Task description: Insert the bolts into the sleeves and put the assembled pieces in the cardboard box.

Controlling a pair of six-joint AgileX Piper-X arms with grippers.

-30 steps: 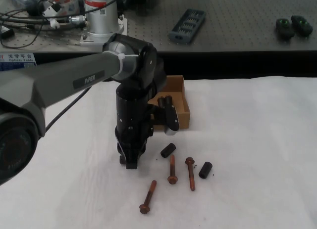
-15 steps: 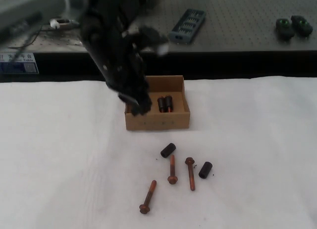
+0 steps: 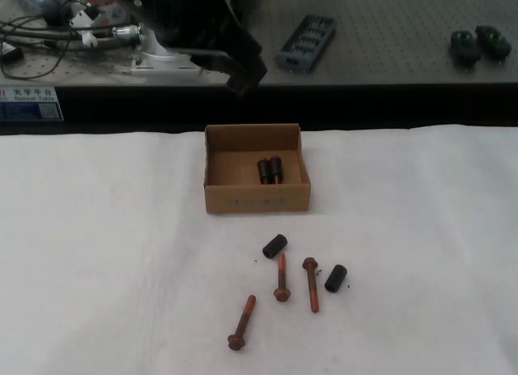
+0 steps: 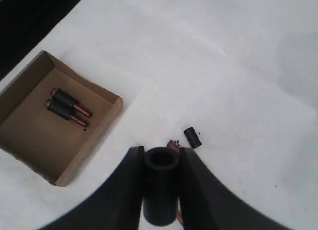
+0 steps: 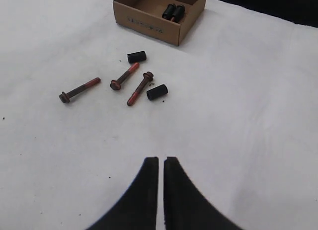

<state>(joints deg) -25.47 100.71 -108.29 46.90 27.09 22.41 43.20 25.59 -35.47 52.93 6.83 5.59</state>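
My left pincer (image 4: 161,158) grips a smooth black sleeve (image 4: 161,192) well above the cloth-covered tabletop (image 4: 238,66) — open room all round. My right pincer (image 5: 161,163) is pinched closed; rusty bolts (image 5: 124,76) lie near the cardboard box (image 5: 146,24).

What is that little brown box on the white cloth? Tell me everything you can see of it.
The cardboard box is a shallow, open-topped tray of plain brown card, resting flat on the white cloth. Inside, two assembled pieces lie side by side, each dark and sleeve-like with a coppery end showing. Nothing else touches it.
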